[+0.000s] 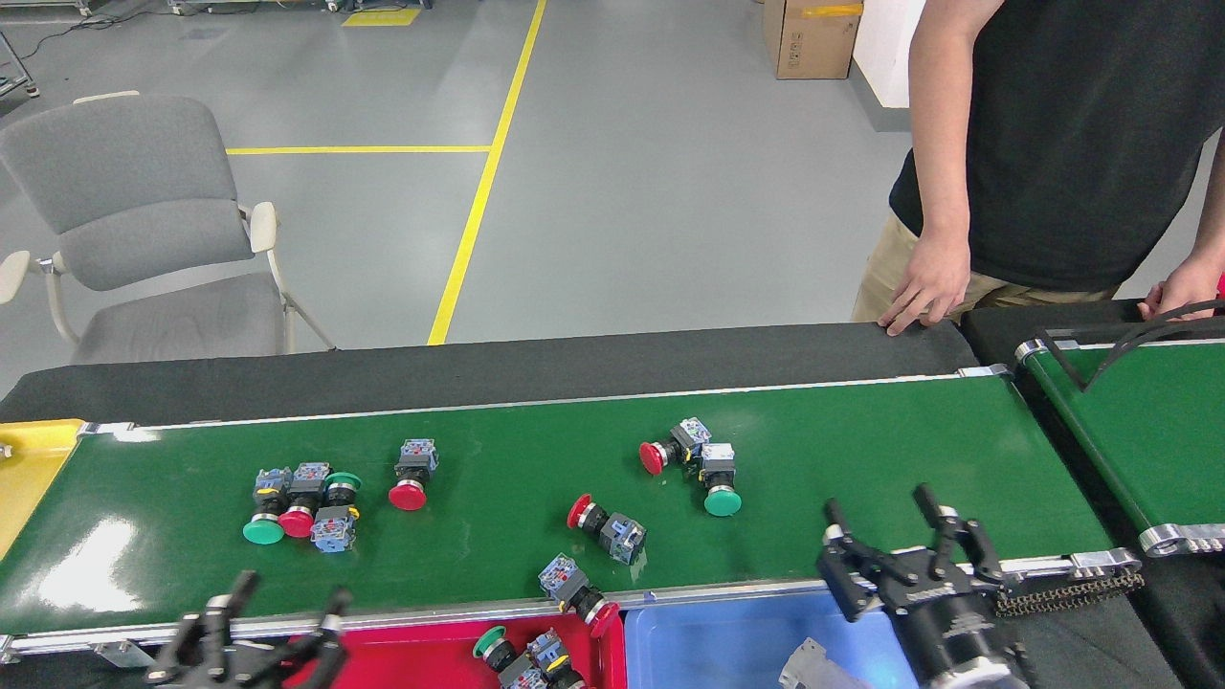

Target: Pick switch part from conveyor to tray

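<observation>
Green glossy conveyor belt [842, 450] carries eight or so pushbutton switch parts [606, 527], one overhanging its near rail; about two lie in the red plastic tray [402, 660]. Left gripper [278, 627] and right gripper [885, 526] hover with jaws apart, empty.

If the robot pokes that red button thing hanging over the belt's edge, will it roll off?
Probably. The red-capped switch part lies on its side, its round cap past the conveyor rail, so it may roll or tip. It looks rigid, not floppy.

Switches [608, 526] lie scattered on the conveyor [861, 440]; both claws, left [278, 612] and right [885, 522], apparently spread, hover at its near edge.
</observation>
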You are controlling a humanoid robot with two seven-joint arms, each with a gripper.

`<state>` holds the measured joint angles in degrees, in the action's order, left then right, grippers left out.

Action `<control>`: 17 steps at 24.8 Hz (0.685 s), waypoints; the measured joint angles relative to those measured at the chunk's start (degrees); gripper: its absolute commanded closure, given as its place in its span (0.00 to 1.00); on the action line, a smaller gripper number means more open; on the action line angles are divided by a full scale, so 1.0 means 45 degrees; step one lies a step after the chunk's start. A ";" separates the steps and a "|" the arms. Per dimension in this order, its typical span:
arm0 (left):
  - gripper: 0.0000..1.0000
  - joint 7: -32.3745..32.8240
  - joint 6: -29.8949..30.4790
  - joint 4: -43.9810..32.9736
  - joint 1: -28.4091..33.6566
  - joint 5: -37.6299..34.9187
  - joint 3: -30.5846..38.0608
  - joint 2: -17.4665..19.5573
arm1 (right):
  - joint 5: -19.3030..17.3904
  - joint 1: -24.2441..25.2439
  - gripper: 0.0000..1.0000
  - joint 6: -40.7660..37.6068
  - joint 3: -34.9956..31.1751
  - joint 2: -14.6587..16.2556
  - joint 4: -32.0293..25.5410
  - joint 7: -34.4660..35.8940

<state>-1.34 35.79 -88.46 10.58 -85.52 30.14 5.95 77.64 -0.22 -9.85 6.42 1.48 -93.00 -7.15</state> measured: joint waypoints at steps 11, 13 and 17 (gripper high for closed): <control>0.00 0.0007 0.0151 0.2598 -0.2360 -0.0008 -0.0076 0.1104 | 0.0238 -0.3492 0.01 0.1349 0.2593 -0.1748 0.4755 -0.0406; 0.00 0.0022 0.0141 0.3629 -0.3088 -0.0022 -0.0091 0.1433 | 0.0236 -0.3819 0.05 0.1463 0.2711 -0.2203 0.5453 -0.0423; 0.00 0.0028 0.0090 0.4367 -0.3469 -0.0014 -0.0621 0.1926 | 0.0234 -0.4028 0.44 0.1599 0.3120 -0.2280 0.6042 -0.0342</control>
<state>-1.21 36.20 -68.81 -5.03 -85.58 27.35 14.62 78.70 -18.35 -2.66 20.47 -8.78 -65.81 -8.69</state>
